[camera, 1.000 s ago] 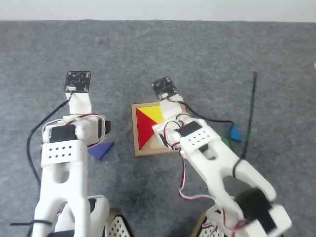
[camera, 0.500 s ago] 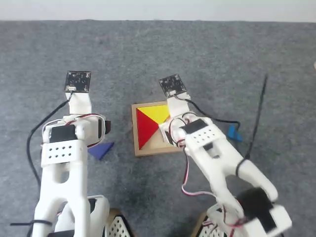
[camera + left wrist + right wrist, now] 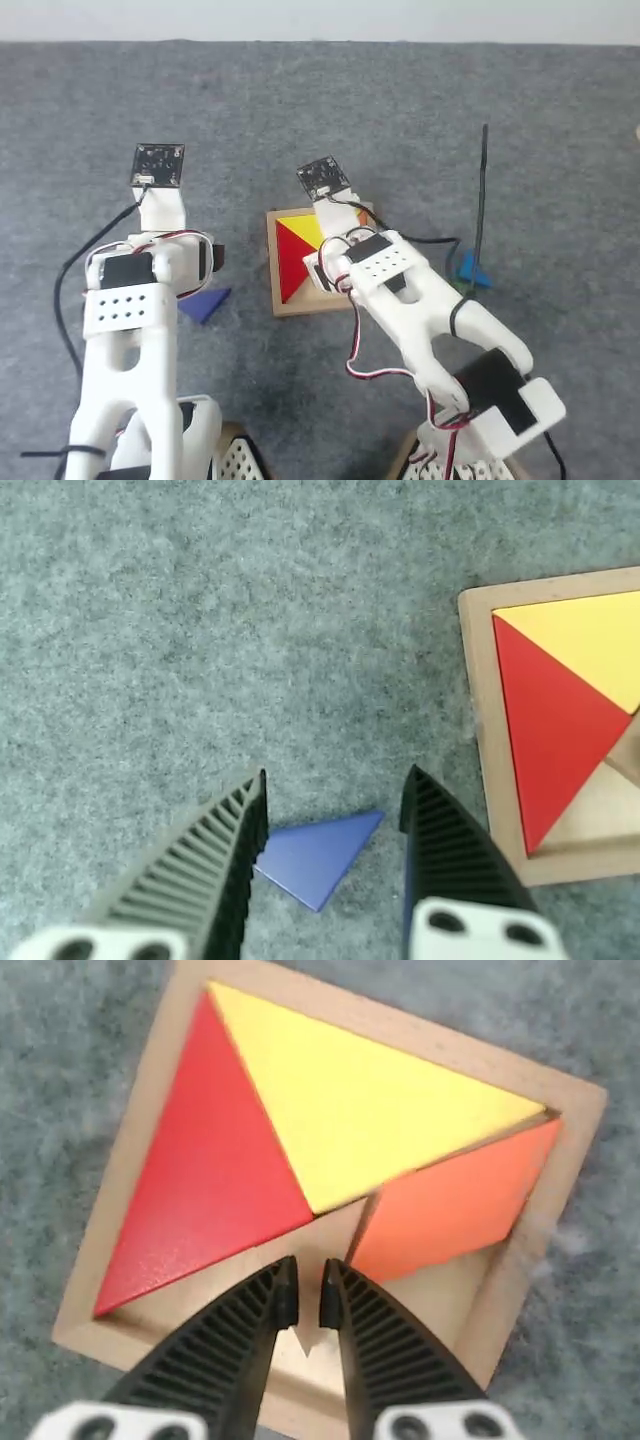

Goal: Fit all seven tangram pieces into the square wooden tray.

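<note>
1. My right gripper point(image 3: 308, 1295): clenched almost shut with a small wood-coloured piece held between the tips. It hangs over the bare floor of the tray, just beside the point where three pieces meet.
2. Square wooden tray point(image 3: 575, 1140): pale wood with a raised rim, lying flat on the worktop.
 - Red triangle point(image 3: 200, 1190): large, seated along one rim.
 - Yellow triangle point(image 3: 360, 1100): large, edge to edge with the red.
 - Orange piece point(image 3: 450, 1205): four-sided, touching the yellow and tucked into a corner.
3. My left gripper point(image 3: 335, 800): released, jaws partly open, nothing in it.
4. Dark blue triangle point(image 3: 315, 855): flat on the worktop beneath the gap between my left jaws, near the tray's outer edge.
5. Light blue piece point(image 3: 472, 270): on the worktop beyond my right arm, apart from the tray.
6. Worktop point(image 3: 500, 100): grey and felt-like.
</note>
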Robot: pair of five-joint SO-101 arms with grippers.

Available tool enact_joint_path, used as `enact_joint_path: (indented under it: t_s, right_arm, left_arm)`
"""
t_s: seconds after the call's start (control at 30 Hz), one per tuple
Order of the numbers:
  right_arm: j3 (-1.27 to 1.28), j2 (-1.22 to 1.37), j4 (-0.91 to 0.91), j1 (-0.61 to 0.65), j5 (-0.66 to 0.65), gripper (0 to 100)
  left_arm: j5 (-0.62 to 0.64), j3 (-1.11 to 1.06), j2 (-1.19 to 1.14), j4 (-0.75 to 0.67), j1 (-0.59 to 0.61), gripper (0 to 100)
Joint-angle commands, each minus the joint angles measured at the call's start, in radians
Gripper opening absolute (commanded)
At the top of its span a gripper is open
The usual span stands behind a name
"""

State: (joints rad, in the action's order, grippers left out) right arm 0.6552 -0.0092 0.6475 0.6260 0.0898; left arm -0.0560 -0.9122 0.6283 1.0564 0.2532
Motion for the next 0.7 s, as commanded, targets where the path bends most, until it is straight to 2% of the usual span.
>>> enact_joint_path:
  t_s: [0.0,0.23,0.67]
  right_arm:
    - [-0.055,-0.068,0.024,-0.005,0.011,6.2]
    - [0.023,-0.209,0.05,0.016,0.014,6.2]
    - [0.015,0.002,-0.056,0.047,0.012,6.1]
  left_arm:
    - [0.003,0.008,0.011,-0.015,-0.003,22]
    - [0.003,0.008,0.011,-0.014,-0.003,22]
    - [0.003,0.008,0.011,-0.014,-0.003,22]
